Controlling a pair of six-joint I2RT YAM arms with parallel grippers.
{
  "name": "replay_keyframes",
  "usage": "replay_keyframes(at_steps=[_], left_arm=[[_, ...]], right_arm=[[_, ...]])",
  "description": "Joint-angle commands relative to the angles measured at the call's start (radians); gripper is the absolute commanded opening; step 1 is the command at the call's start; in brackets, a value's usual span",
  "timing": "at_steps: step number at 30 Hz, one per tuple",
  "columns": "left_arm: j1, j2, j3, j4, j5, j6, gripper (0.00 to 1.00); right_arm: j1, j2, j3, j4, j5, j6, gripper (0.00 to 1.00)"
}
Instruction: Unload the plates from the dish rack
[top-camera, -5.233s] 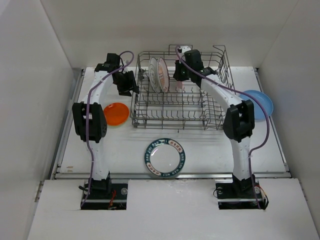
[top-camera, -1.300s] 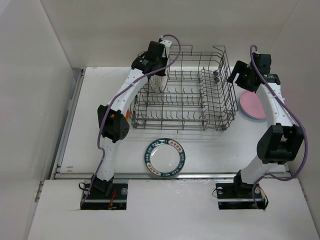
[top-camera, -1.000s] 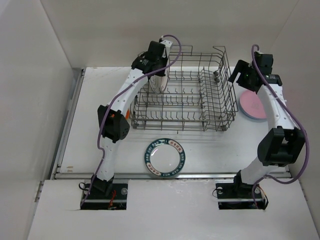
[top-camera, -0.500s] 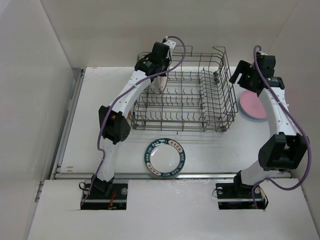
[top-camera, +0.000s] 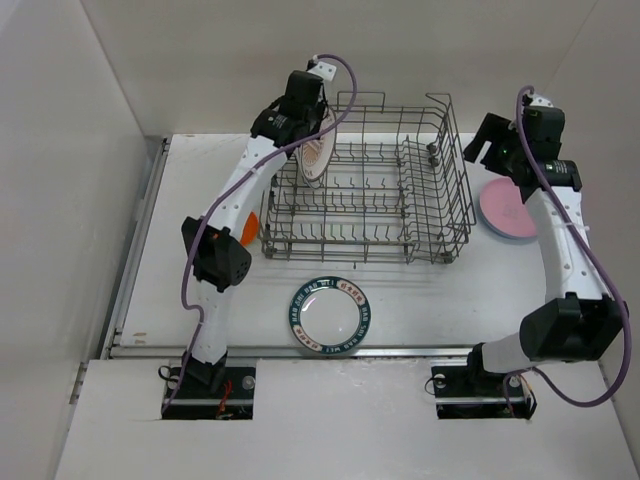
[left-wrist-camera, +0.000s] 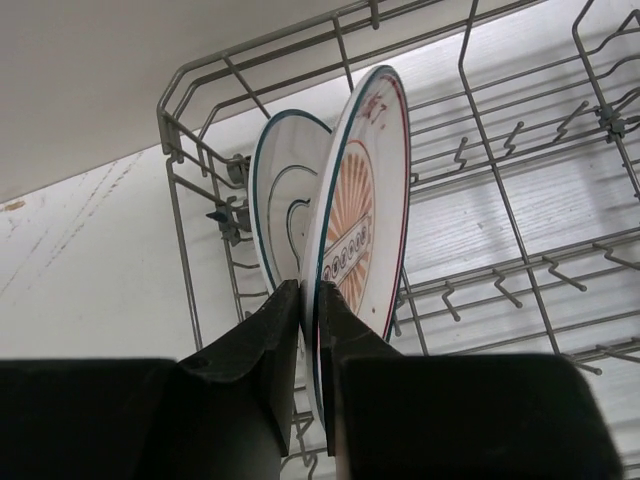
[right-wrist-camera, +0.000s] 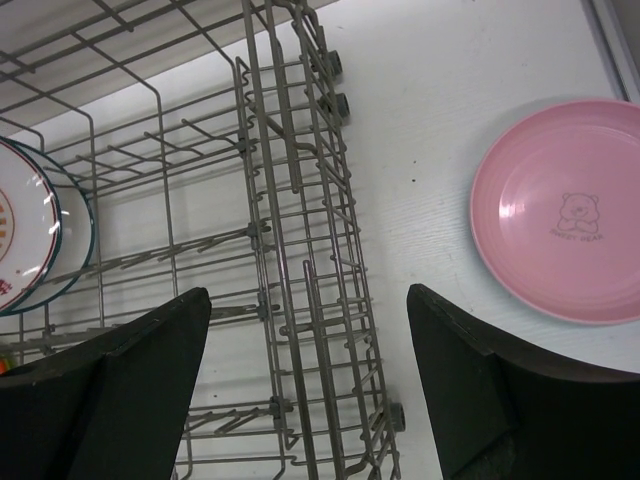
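Observation:
The grey wire dish rack (top-camera: 400, 205) stands at the back of the table. My left gripper (top-camera: 310, 135) is over its left end, shut on the top rim of a white plate with an orange sunburst pattern (top-camera: 316, 162). In the left wrist view the fingers (left-wrist-camera: 283, 320) pinch that plate (left-wrist-camera: 365, 200) at its rim. A second white plate with a teal edge (left-wrist-camera: 285, 190) stands just behind it among the tines. My right gripper (top-camera: 483, 152) hangs open above the rack's right wall (right-wrist-camera: 300, 230), holding nothing.
A pink plate (top-camera: 508, 208) lies flat on a blue plate to the right of the rack. A teal-rimmed plate (top-camera: 330, 315) lies in front of the rack. An orange plate (top-camera: 247, 228) shows partly behind my left arm. White walls close in on three sides.
My left gripper has tightened on the patterned plate's rim and shifted slightly left and up with it. My right arm has risen a little and stays open.

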Motion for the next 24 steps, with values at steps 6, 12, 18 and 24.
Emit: replay_keyframes(at_steps=[6, 12, 18, 24], left_arm=[[0.011, -0.095, 0.044, 0.010, 0.123, -0.062, 0.00], [0.011, -0.095, 0.069, -0.018, 0.166, -0.094, 0.00], [0.020, -0.095, 0.138, -0.055, 0.252, -0.139, 0.00], [0.020, -0.104, 0.138, -0.074, 0.252, -0.139, 0.00]], right_arm=[[0.019, -0.038, -0.029, 0.044, 0.011, -0.014, 0.85], [0.019, -0.059, -0.095, 0.044, 0.021, -0.023, 0.85], [0.019, -0.068, -0.116, 0.062, 0.021, -0.024, 0.85], [0.019, -0.068, -0.136, 0.082, 0.000, -0.024, 0.85]])
